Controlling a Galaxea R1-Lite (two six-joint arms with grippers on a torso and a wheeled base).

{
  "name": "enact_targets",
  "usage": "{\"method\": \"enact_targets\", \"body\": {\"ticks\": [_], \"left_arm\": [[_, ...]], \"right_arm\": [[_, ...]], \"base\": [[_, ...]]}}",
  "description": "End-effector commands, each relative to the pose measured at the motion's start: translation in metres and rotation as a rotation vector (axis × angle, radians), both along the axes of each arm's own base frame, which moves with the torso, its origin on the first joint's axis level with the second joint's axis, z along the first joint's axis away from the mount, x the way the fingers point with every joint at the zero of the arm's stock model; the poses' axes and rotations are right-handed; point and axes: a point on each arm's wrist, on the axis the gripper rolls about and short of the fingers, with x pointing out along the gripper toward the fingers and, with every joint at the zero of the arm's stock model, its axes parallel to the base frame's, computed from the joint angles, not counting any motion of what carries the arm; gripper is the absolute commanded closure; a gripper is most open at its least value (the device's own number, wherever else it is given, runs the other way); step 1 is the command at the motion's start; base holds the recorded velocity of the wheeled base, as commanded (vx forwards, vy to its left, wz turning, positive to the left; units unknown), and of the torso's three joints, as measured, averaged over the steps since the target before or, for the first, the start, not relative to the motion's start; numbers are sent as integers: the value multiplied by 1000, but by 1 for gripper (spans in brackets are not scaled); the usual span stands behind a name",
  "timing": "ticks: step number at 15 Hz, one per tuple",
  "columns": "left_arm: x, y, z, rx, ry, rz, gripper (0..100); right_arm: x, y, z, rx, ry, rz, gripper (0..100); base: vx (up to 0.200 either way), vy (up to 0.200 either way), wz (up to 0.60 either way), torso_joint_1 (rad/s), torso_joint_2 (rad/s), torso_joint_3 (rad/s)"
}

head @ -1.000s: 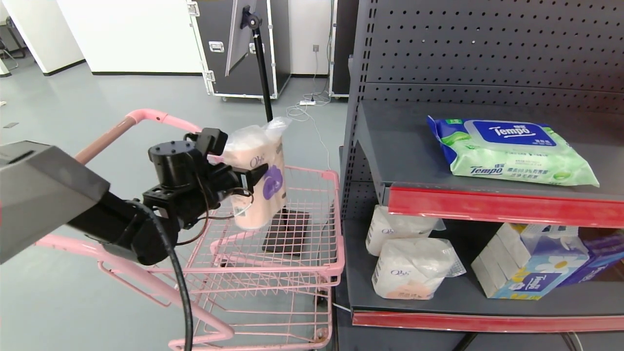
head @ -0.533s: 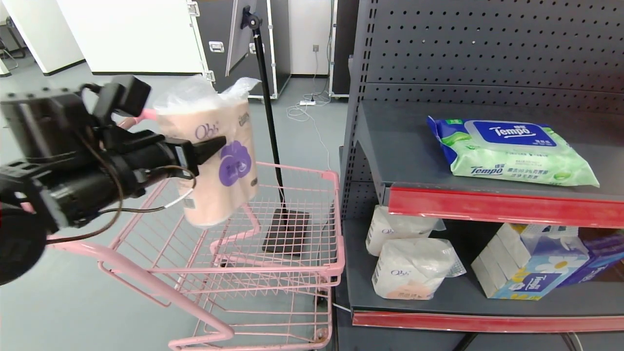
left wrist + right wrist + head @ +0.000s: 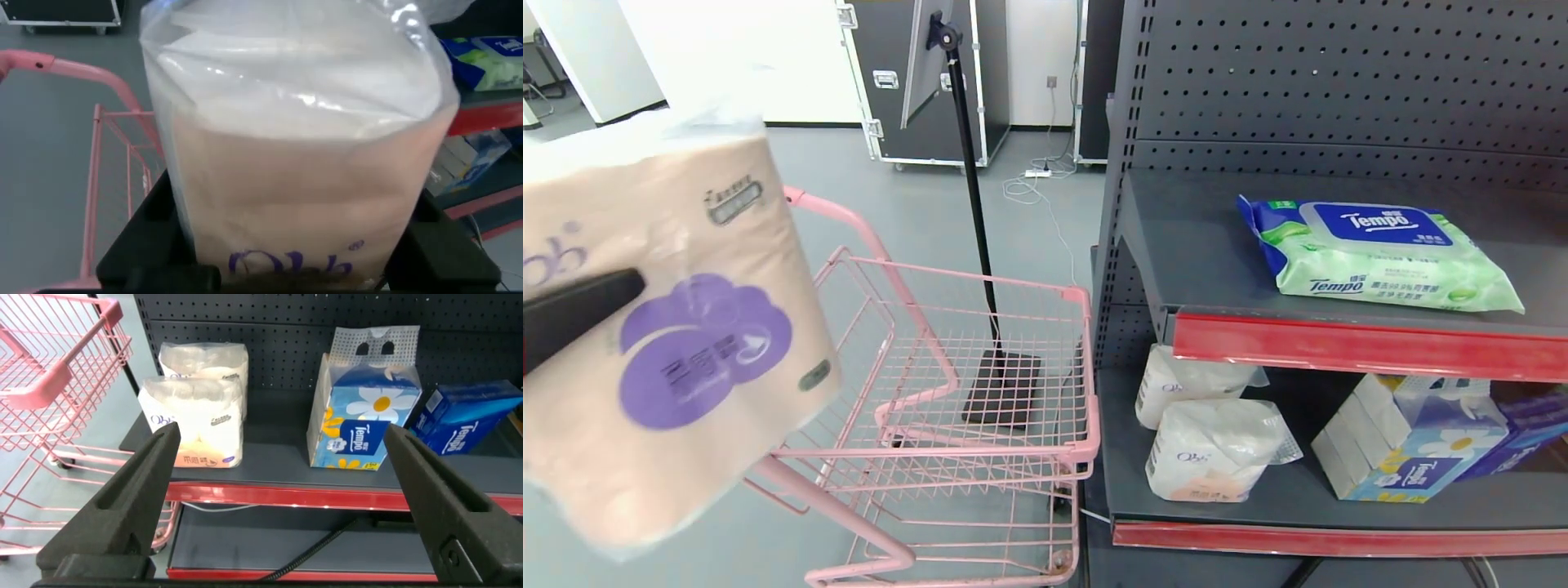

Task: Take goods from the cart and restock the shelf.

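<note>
The left gripper (image 3: 294, 204) is clamped on a pack of toilet paper (image 3: 678, 343). One black finger (image 3: 572, 314) presses on the side of the pack that faces the head camera, and in the left wrist view the dark fingers hug the pack on both sides. A second ago the pack hung just over the pink cart (image 3: 1091, 425). Since then it has gone up and come much nearer to the head camera. Now it looks very big at the left, in front of the cart's handle, well apart from the shelf (image 3: 1364, 347).

The right gripper (image 3: 278, 445) has its fingers wide apart and holds nothing. It sits low, facing the bottom shelf.

The cart and the things on the shelf have not moved. A green pack of wipes (image 3: 1380, 257) lies flat on the upper board. Below it, two packs of toilet paper (image 3: 1213, 449) stand close together near the cart side. A pack of tissues (image 3: 1413, 445) stands to their right, next to a blue box (image 3: 1527, 441).
</note>
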Motion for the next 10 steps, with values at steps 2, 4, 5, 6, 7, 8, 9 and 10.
{"method": "enact_targets", "body": {"ticks": [2, 4, 5, 6, 7, 8, 9, 10], "left_arm": [[-88, 22, -30, -15, -66, 18, 100], [-108, 27, -44, -2, -75, 13, 100], [-112, 28, -46, -3, -80, 11, 100], [-112, 28, -47, -2, -74, 16, 100], [-113, 28, -48, -2, -74, 16, 100], [-112, 28, -48, -1, -71, 14, 100], [-112, 28, -48, -1, -71, 14, 100], [-112, 28, -49, -1, -69, 17, 100]], "right_arm": [[0, 0, 0, 0, 2, 0, 0], [0, 0, 0, 0, -1, 0, 0], [0, 0, 0, 0, 1, 0, 0], [0, 0, 0, -1, 2, 1, 0], [0, 0, 0, 0, 1, 3, 0], [0, 0, 0, 0, -1, 3, 0], [0, 0, 0, 0, -1, 3, 0], [0, 0, 0, 0, 1, 3, 0]], "base": [[0, 0, 0, 0, 0, 0], [0, 0, 0, 33, -118, -79], [0, 0, 0, 115, -373, -256], [0, 0, 0, 144, -447, -295], [0, 0, 0, 168, -505, -330], [0, 0, 0, 188, -515, -344], [0, 0, 0, 193, -549, -364], [0, 0, 0, 227, -574, -364]]}}
